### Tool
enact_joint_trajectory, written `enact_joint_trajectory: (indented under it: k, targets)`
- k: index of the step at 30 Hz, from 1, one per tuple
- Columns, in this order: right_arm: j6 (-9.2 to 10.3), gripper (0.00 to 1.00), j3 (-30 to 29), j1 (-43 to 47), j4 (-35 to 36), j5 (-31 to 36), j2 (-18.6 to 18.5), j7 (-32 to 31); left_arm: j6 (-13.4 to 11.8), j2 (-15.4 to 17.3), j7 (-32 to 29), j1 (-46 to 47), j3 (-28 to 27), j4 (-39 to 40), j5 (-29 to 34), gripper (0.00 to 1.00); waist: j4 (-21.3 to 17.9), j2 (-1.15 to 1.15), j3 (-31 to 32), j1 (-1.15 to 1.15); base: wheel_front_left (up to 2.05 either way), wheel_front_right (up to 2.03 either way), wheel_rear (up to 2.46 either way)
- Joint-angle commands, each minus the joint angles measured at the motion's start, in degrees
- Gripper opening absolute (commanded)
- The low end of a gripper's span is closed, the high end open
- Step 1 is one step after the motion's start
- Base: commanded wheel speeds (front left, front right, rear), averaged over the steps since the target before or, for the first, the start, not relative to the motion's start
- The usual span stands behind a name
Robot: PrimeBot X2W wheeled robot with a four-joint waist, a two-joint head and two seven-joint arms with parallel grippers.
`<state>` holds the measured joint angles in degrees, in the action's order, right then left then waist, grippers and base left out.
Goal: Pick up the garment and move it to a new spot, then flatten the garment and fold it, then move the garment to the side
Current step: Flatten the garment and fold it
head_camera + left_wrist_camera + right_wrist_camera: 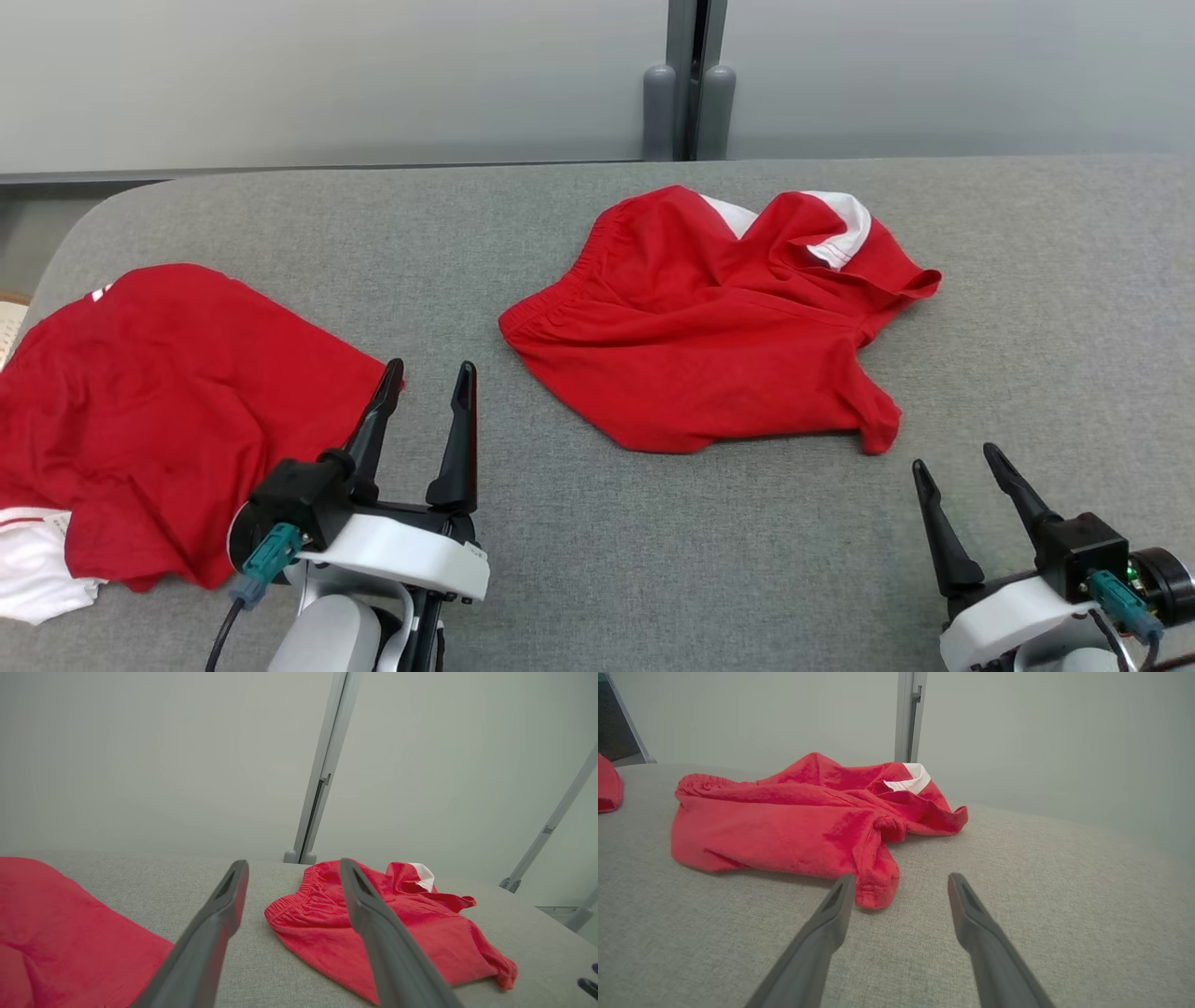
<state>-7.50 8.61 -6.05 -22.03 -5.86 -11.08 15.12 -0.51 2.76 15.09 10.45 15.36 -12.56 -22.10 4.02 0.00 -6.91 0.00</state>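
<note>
**Shorts await the first lift.** We find the red shorts lying crumpled near the middle of the grey desk. The waistband is turned to our left, and one leg is folded over so that a white panel shows on the far side.

Both arms wait at the near edge. The left claw is released, its two dark fingers spread and empty, pointing at bare desk just left of the shorts. The right claw is also spread wide and holds nothing, its tips near the hem of the closest leg but apart from it.

A second red garment, white at its lower corner, sprawls at the left end of the desk with its edge beside the left claw. The claw's fingers hover above it without touching.

We judge the task to be at its first step: the pick-up is not yet begun, and nothing is flattened or folded. As we read it, the next move calls for a claw to reach forward and down onto a gathered part of the shorts. That would be the waistband for the left claw or the near hem for the right. The claw must pinch the cloth alone and lift it to a fresh spot, well apart from the other garment.
</note>
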Motion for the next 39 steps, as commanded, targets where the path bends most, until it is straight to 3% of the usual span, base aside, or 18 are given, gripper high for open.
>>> enact_joint_trajectory:
  k: [1,11,18,19,20,21,30,39]
  targets:
    - [0.02,1.00,0.65,-1.89,-2.58,0.49,-0.52,-0.03,0.20,0.23,0.11,0.87,0.12,-0.27,0.24,1.00,0.97,0.00,-0.85,0.00,0.00,0.00,0.00]
    - [0.02,1.00,2.86,-8.93,-13.87,1.52,-1.41,0.02,0.08,0.21,0.11,2.34,0.43,-0.51,0.16,1.00,4.87,0.00,-4.24,0.00,0.00,0.00,0.00]
    - [0.02,1.00,2.28,-11.68,-16.72,2.95,-1.13,0.05,0.08,0.22,0.11,3.00,0.75,-0.76,-0.03,1.00,6.14,0.00,-4.99,0.00,0.00,0.00,0.00]
    - [0.02,0.74,2.25,-11.84,-17.06,2.94,-0.99,0.05,0.07,0.22,0.11,3.01,0.75,-0.82,-0.07,1.00,6.24,0.00,-4.96,0.00,0.00,0.00,0.00]
    - [0.02,0.04,2.36,-11.98,-17.41,2.69,-0.78,0.04,0.06,0.21,0.11,3.00,0.77,-0.90,-0.11,1.00,6.32,0.00,-4.87,0.00,0.00,0.00,0.00]
    - [0.02,0.00,2.65,-12.14,-17.64,2.62,-0.72,0.04,0.02,0.22,0.11,2.98,0.77,-1.00,-0.13,1.00,6.36,0.00,-4.70,0.00,0.00,0.00,0.00]
    - [0.02,0.00,9.06,-11.44,-12.90,-1.49,-0.33,0.06,-0.28,0.23,0.11,1.20,0.07,-1.57,-0.16,1.00,5.26,0.00,-1.02,0.00,0.00,0.00,0.00]
    - [0.02,0.00,23.12,-13.93,4.03,-17.51,-2.93,-3.38,-0.44,0.23,0.11,-0.82,-0.03,-1.79,-0.64,1.00,4.07,0.00,2.18,0.00,0.00,0.00,0.00]
